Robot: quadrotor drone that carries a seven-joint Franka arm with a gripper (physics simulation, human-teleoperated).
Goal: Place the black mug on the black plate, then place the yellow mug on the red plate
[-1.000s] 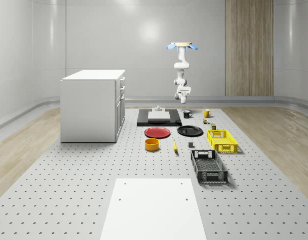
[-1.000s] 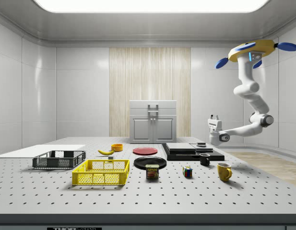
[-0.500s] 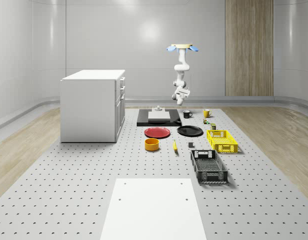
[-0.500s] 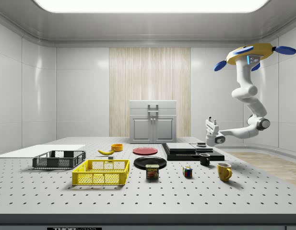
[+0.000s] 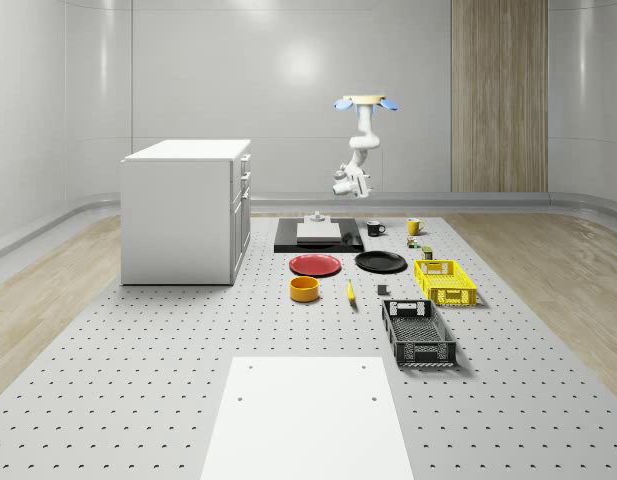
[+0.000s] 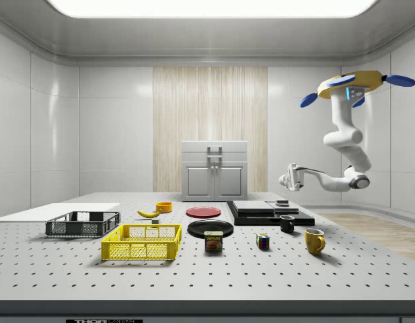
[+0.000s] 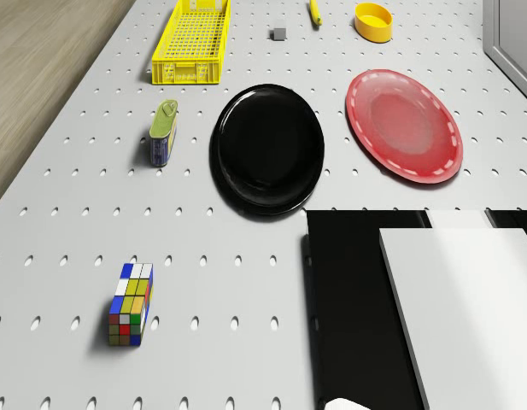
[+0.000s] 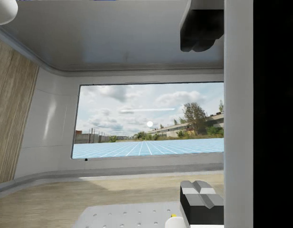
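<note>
Drone (image 6: 360,83): hovers high above the far end of the counter (image 5: 168,400); in the side view it hangs at about 1 o'clock from the black mug, beyond the counter's right end.
Arm: bends down from the drone and reaches toward the side view's left, roughly level.
Pincer (image 6: 290,176): in the air above the black slab (image 6: 264,214), at 12 o'clock of the black mug in the side view, touching nothing. In the wrist view its two fingers (image 8: 201,202) stand spread with nothing between them.
Black mug (image 6: 287,223): upright on the counter just beside the slab, at 3 o'clock of it in the whole-scene view.
Yellow mug (image 6: 314,240): upright on the counter, at 3 o'clock of the black mug in the whole-scene view, near it but apart.
Black plate (image 7: 268,147): bare, flat on the counter.
Red plate (image 7: 404,124): bare, at 9 o'clock of the black plate in the whole-scene view, just beside it.
</note>
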